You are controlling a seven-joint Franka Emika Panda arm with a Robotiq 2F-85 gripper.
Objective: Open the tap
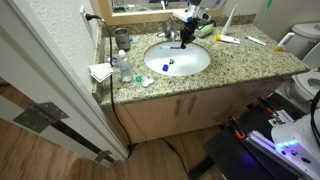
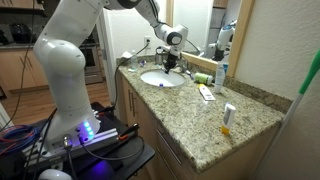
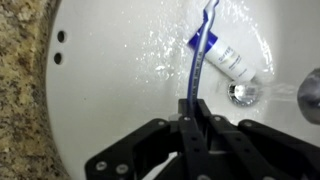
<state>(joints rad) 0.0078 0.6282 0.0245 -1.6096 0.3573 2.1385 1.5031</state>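
The chrome tap (image 1: 169,36) stands at the back rim of the white basin (image 1: 195,62) in the granite counter. My gripper (image 1: 187,37) hangs right next to it, over the back of the basin, also in an exterior view (image 2: 172,59). In the wrist view my gripper (image 3: 193,103) is shut, its fingers pressed together with a blue toothbrush between them. It points down into the wet basin (image 3: 110,70). A chrome piece (image 3: 311,97) at the right edge looks like part of the tap. Whether I touch the tap is unclear.
A small tube (image 3: 231,62) lies in the basin by the drain (image 3: 243,93). On the counter are a green object (image 2: 203,77), a clear bottle (image 2: 221,72), a tube (image 1: 228,39), a cup (image 1: 122,40) and a cloth (image 1: 100,71).
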